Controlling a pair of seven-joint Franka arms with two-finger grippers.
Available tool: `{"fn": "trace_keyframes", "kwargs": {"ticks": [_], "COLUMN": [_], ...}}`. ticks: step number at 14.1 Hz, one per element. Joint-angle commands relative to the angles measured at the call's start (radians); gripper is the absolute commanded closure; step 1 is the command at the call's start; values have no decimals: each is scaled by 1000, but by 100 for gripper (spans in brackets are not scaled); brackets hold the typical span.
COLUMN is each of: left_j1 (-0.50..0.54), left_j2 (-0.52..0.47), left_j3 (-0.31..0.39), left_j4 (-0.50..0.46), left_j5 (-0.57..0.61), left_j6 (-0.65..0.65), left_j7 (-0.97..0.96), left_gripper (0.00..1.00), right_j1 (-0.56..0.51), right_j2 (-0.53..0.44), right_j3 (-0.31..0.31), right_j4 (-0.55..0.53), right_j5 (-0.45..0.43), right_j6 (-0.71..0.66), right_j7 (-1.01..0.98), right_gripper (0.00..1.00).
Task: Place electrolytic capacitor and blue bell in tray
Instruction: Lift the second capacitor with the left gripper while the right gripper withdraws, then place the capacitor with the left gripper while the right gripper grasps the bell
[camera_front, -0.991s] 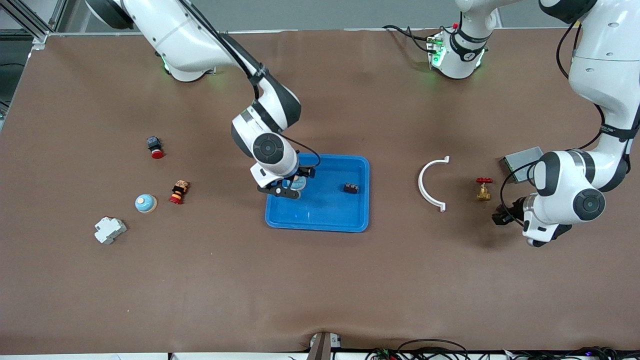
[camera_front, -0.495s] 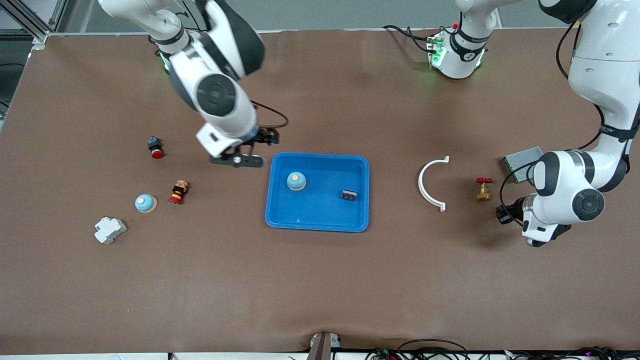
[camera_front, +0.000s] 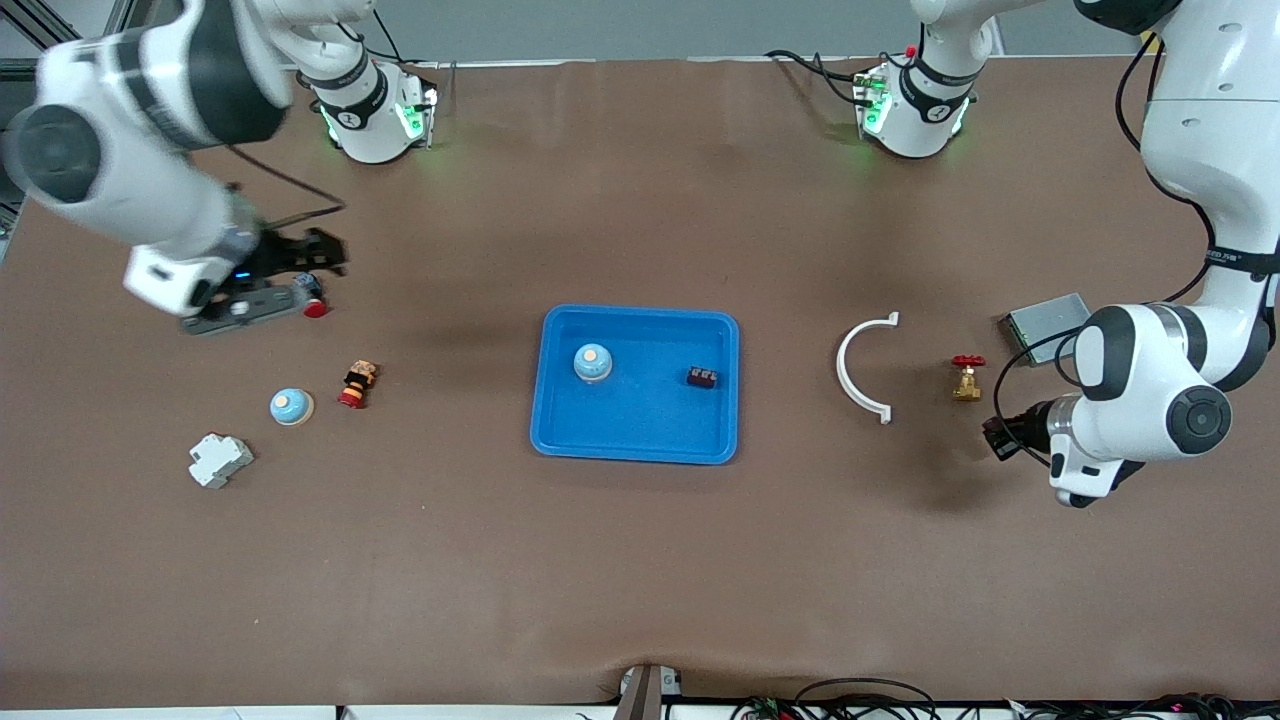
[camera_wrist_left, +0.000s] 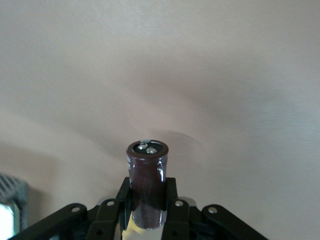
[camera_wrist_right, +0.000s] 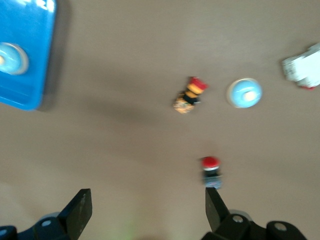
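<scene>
The bright blue tray (camera_front: 636, 440) lies mid-table with one blue bell (camera_front: 592, 362) resting inside it. A second blue bell (camera_front: 291, 406) sits on the table toward the right arm's end, also seen as the blue bell (camera_wrist_right: 244, 93). My left gripper (camera_wrist_left: 148, 202) is shut on the electrolytic capacitor (camera_wrist_left: 146, 175), a dark brown cylinder with a metal top. In the front view this left gripper (camera_front: 1003, 436) hangs over the table beside the brass valve. My right gripper (camera_front: 290, 272) is open and holds nothing, over the red push button; its fingers (camera_wrist_right: 80, 210) stand wide apart.
A small dark part (camera_front: 702, 377) lies in the tray. Toward the left arm's end lie a white curved clip (camera_front: 862, 368), a brass valve (camera_front: 967, 380) and a grey metal box (camera_front: 1042, 318). Near the right gripper are a red push button (camera_front: 314, 303), a red-yellow button (camera_front: 357, 385) and a white breaker (camera_front: 220, 460).
The right arm has swung up and away from the tray toward its own end of the table, leaving the blue bell in the tray. The left hand has shifted only slightly.
</scene>
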Motion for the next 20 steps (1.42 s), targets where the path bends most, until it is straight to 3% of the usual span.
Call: {"fn": "trace_keyframes", "kwargs": {"ticks": [1, 7, 10, 13, 15, 20], "left_j1": [-58, -253, -337, -414, -458, -566], "left_j2": [-14, 21, 52, 80, 92, 107], "left_j3": [-8, -8, -8, -6, -6, -6], "left_j4": [26, 116, 182, 228, 241, 244], "left_j5": [-17, -20, -22, -22, -22, -22], "left_j6": [-27, -27, -21, -13, 13, 77], "left_j7": [-160, -478, -633, -759, -849, -1085], "left_gripper": [100, 100, 100, 100, 100, 100], "right_j1": [-121, -185, -188, -197, -208, -224], "right_j2": [10, 228, 334, 417, 473, 529], "right_j3": [16, 14, 14, 11, 1, -1], "right_j4": [-79, -112, -109, -74, -41, -41], "right_j5": [16, -10, -106, -159, -247, -262], "right_j6": [152, 479, 606, 631, 636, 656], "right_j7": [-239, -490, -493, -488, -482, -481], "right_gripper": [0, 0, 0, 0, 0, 0]}}
